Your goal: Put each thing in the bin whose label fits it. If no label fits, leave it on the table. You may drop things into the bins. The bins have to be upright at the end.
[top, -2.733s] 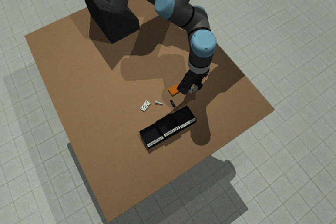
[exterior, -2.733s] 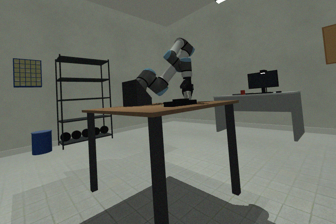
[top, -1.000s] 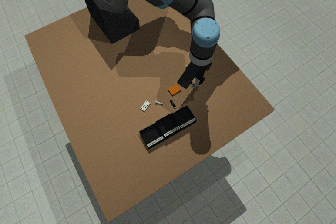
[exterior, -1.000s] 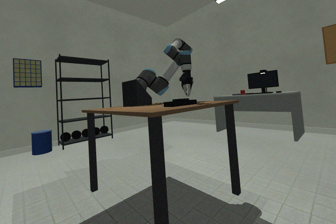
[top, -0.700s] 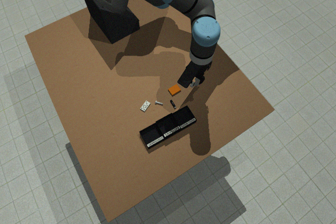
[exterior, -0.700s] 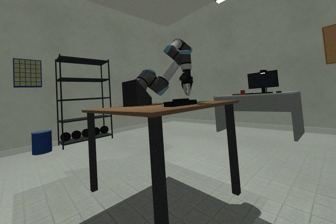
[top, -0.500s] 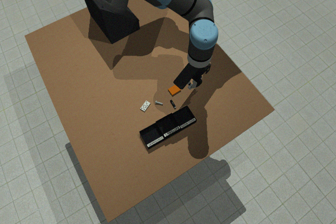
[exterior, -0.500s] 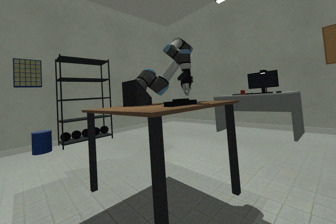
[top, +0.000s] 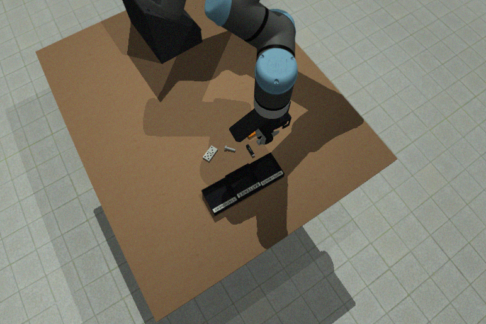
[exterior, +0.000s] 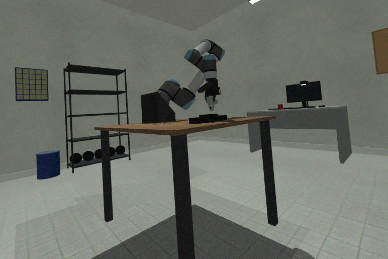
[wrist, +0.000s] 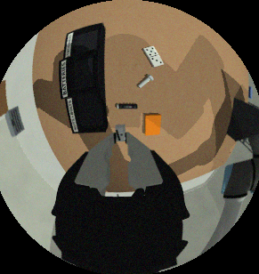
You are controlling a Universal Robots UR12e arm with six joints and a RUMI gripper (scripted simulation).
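Observation:
My gripper point(top: 265, 139) point(exterior: 210, 106) point(wrist: 120, 132) is shut on a small grey piece point(wrist: 120, 132) pinched at its fingertips, above the table. A row of three black labelled bins point(top: 238, 178) point(exterior: 207, 117) point(wrist: 87, 67) stands upright just in front of it; the middle label reads BATTERIES. On the table lie an orange block point(top: 252, 134) point(wrist: 152, 124), mostly hidden under the gripper in the top view, a dark battery point(top: 250, 150) point(wrist: 125, 106), a grey bolt point(top: 230, 148) point(wrist: 145, 81) and a white domino point(top: 209, 153) point(wrist: 153, 56).
The brown table point(top: 121, 117) point(exterior: 181, 129) carries the arm's black base point(top: 158, 24) at its far side. The bins sit near the table's right front edge. A shelf rack point(exterior: 95, 113), a blue barrel point(exterior: 47, 163) and a desk with a monitor point(exterior: 304, 92) stand away from the table.

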